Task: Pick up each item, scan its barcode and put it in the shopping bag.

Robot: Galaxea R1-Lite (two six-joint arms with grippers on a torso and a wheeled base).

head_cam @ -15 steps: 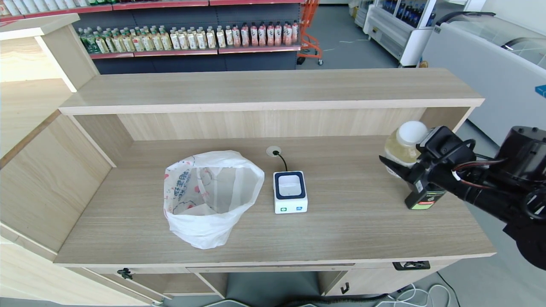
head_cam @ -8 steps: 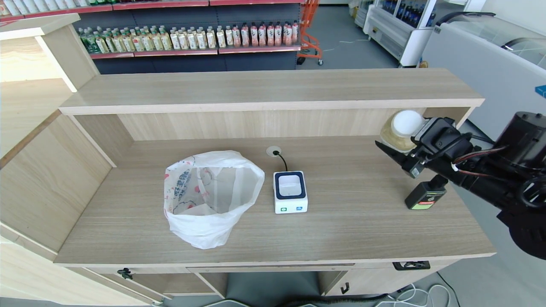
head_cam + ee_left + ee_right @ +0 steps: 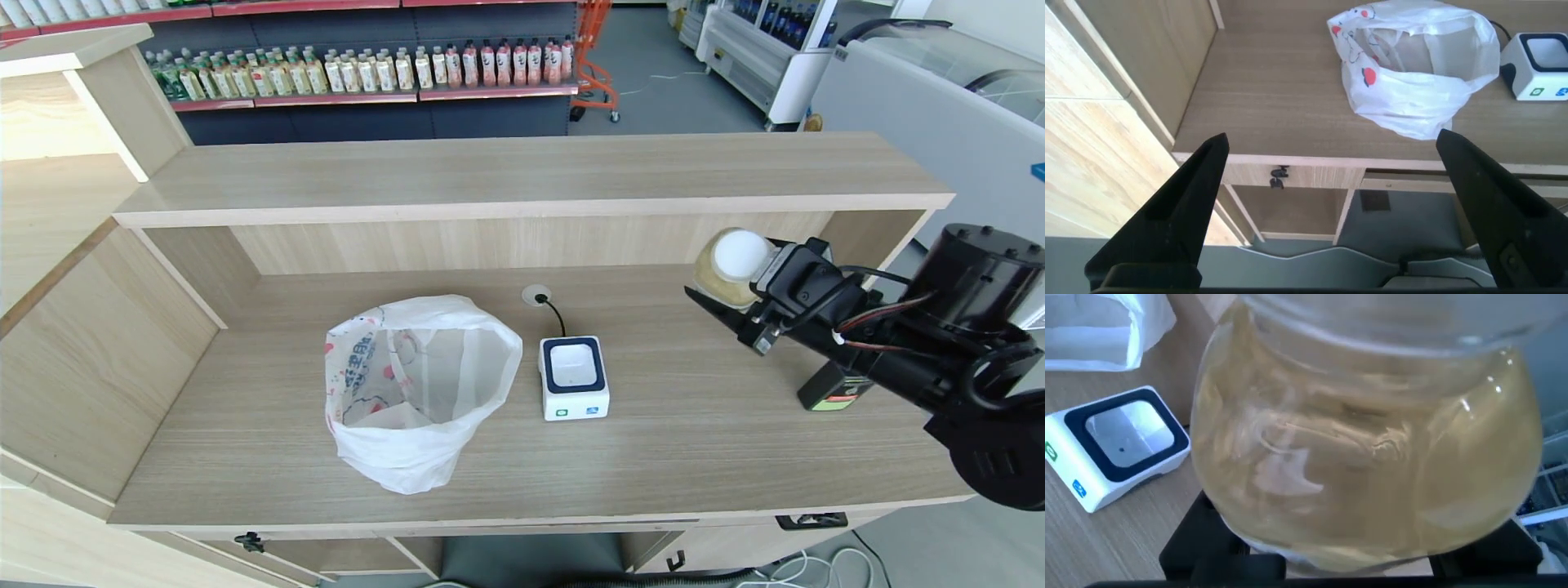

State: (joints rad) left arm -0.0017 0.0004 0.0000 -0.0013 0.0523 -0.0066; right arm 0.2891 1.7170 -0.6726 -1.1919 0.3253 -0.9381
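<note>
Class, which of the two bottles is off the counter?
The white-capped bottle, held by the right gripper; the dark bottle rests on the counter.

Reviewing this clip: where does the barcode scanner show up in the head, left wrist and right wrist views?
Head view: scanner at the middle of the counter, just right of the shopping bag.
Left wrist view: scanner beside the shopping bag.
Right wrist view: scanner on the counter, beyond the held jar.
Shared landmark: the white shopping bag, near the scanner in all three.
</note>
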